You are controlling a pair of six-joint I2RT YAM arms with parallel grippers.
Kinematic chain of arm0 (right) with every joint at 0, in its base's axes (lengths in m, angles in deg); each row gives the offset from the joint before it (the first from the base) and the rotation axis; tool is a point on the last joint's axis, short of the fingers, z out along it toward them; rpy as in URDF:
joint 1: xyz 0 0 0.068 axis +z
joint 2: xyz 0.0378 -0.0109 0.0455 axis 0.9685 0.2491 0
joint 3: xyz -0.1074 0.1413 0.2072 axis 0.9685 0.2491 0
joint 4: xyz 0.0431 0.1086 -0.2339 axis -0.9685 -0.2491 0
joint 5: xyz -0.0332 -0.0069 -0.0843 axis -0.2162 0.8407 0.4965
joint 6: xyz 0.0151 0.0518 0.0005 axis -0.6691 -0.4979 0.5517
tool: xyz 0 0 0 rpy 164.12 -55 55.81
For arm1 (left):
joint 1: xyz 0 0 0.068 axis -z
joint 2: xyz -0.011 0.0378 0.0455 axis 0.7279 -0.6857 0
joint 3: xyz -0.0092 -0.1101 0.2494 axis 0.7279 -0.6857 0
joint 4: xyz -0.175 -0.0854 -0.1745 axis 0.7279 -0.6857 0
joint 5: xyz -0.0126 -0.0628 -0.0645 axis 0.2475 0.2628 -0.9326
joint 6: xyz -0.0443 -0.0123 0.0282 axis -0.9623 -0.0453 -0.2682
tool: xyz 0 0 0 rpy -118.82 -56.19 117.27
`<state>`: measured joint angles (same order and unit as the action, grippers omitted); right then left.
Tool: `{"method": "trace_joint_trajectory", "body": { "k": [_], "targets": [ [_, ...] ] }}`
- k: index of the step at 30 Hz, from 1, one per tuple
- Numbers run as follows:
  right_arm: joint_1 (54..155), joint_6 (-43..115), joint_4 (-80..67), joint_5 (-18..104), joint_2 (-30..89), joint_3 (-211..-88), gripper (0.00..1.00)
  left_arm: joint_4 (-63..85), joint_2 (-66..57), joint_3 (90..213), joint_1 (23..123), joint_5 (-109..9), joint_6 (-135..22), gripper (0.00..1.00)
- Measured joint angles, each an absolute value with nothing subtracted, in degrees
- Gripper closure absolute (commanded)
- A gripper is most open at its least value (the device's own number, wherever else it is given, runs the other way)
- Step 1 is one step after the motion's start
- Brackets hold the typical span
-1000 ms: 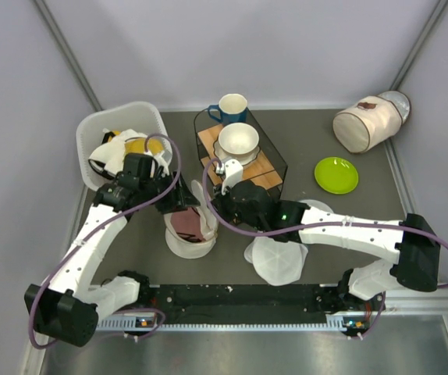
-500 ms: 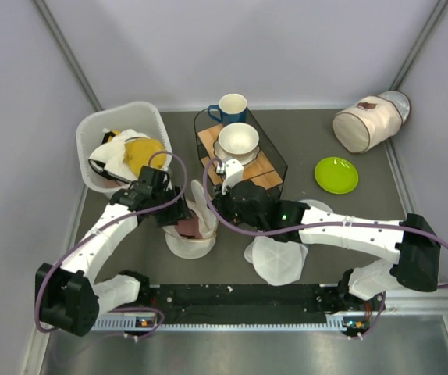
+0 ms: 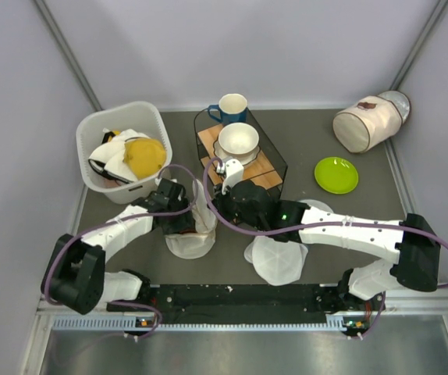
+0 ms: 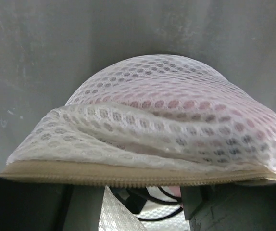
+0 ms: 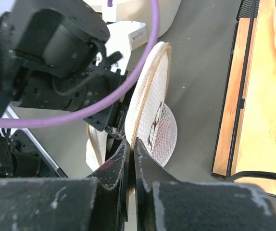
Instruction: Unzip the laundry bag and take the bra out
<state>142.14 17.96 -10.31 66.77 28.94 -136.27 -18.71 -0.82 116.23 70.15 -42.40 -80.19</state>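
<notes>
Mid-table, right fingers [image 5: 117, 166] pinch laundry bag [image 5: 153, 113] rim; left arm [image 3: 122, 229] bent beside.

The top view is brightly and evenly lit from above, with only soft, short shadows under the arms on the grey table [image 3: 306, 137]. In the left wrist view the mesh of the laundry bag [image 4: 167, 110] is crisp, while the bottom edge falls dark and blurred. In the right wrist view the right gripper [image 5: 131, 144] sits near-black and soft close to the lens, and the wooden board [image 5: 256, 96] looks bright.
</notes>
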Motion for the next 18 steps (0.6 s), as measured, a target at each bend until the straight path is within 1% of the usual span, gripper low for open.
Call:
{"method": "trace_joint_trajectory", "body": {
  "k": [1, 3, 4, 6, 7, 8, 14, 18],
  "targets": [
    [142.14, 17.96, -10.31, 66.79, 28.94, -136.27, 1.0, -18.07, -2.17, 116.04, 70.26, -42.31, -80.43, 0.52],
    [142.14, 17.98, -10.33, 66.79, 28.94, -136.27, 1.0, -17.27, -4.03, 116.08, 70.33, -42.07, -80.91, 0.62],
    [142.14, 17.96, -10.33, 66.79, 28.94, -136.27, 1.0, -17.22, -4.27, 116.23, 70.33, -41.85, -81.0, 0.75],
    [142.14, 17.96, -10.35, 66.83, 28.94, -136.27, 1.0, -17.7, -4.03, 116.69, 70.39, -41.44, -81.24, 0.84],
    [142.14, 17.96, -10.35, 66.88, 28.94, -136.27, 1.0, -18.4, -3.57, 117.13, 70.44, -41.18, -81.24, 0.97],
    [142.14, 17.96, -10.35, 66.94, 28.94, -136.27, 1.0, -19.54, -2.91, 117.7, 70.44, -40.96, -81.2, 1.0],
    [142.14, 17.94, -10.4, 66.97, 28.94, -136.27, 1.0, -27.69, 7.21, 125.35, 70.44, -41.13, -79.82, 1.0],
    [142.14, 17.96, -10.48, 66.99, 28.94, -136.27, 1.0, -30.8, 12.56, 131.03, 70.44, -43.95, -78.53, 1.0]
  ]
}}
